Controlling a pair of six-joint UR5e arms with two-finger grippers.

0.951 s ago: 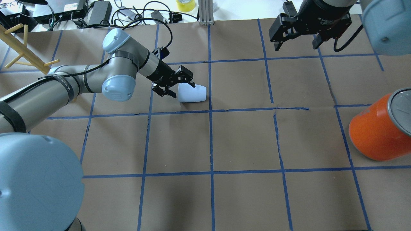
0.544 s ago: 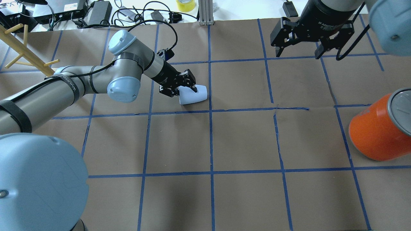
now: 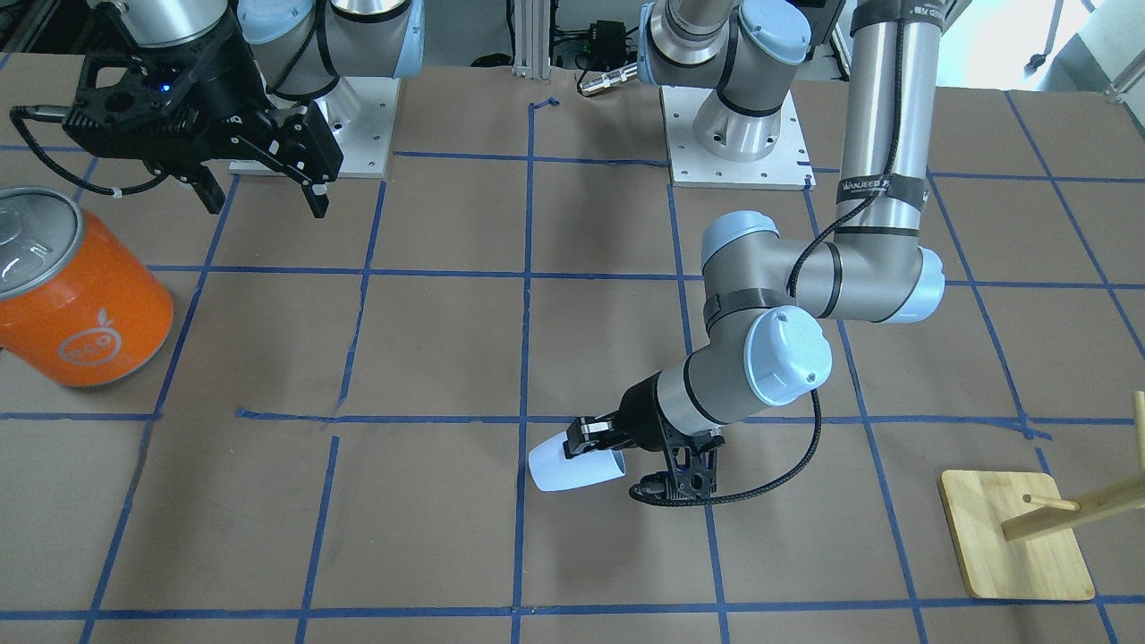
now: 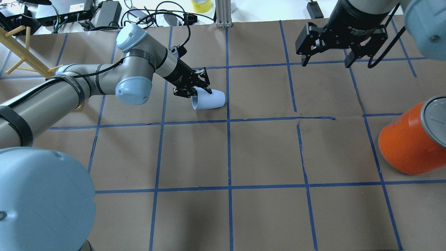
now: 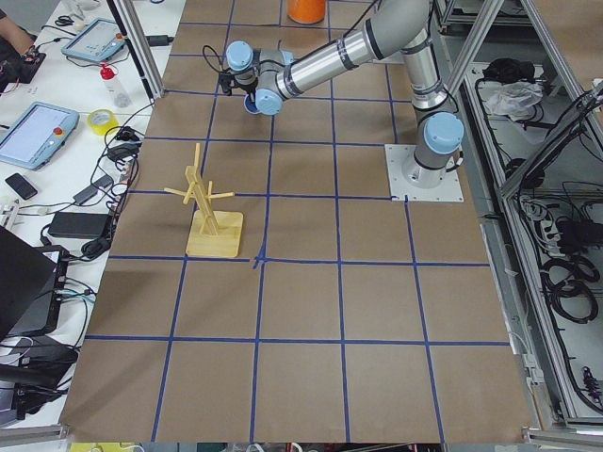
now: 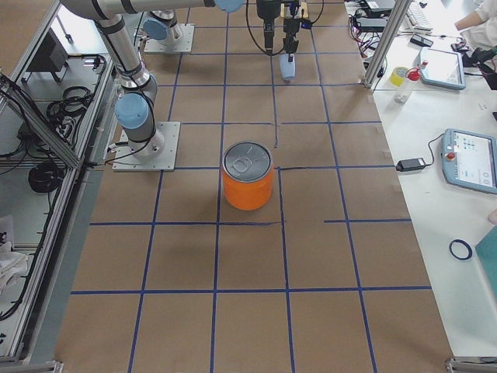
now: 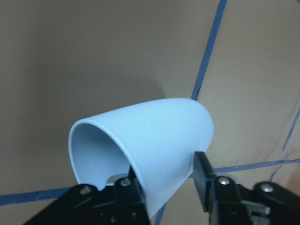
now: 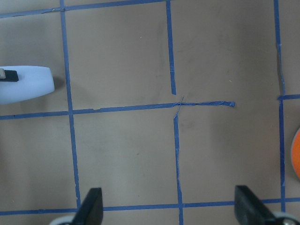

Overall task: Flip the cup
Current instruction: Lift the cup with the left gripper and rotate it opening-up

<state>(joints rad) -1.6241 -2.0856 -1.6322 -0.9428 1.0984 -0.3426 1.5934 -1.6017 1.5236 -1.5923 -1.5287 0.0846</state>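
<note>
Cup (image 4: 209, 100) is seen roughly on its side, in the far half of the table (image 4: 264, 153), just left of the central blue tape line in the overhead view. The mouth is turned left toward the left arm, the closed base right. The bluish inside is visible at the mouth in the left wrist view (image 7: 154, 145). Whether the cup touches the table cannot be told.

Left gripper (image 4: 200, 92): the fingers are narrowed on the cup wall at the rim, one finger (image 7: 125, 183) inside the mouth and the other outside against the upper wall. The same grip is seen from the front (image 3: 595, 438), with the cup (image 3: 572, 465) projecting beyond the fingers.

Right gripper (image 4: 327, 62): it is held above the far right of the table, fingers spread wide and pointing down, nothing between them. In its wrist view (image 8: 169, 208) only tape lines and brown paper are framed between the fingers; the cup (image 8: 23, 83) is at the left edge.

Can (image 4: 407, 146): it stands upright at the right edge, well apart from both grippers.

Rack (image 4: 21, 52): it is at the far left, behind the left arm.
</note>
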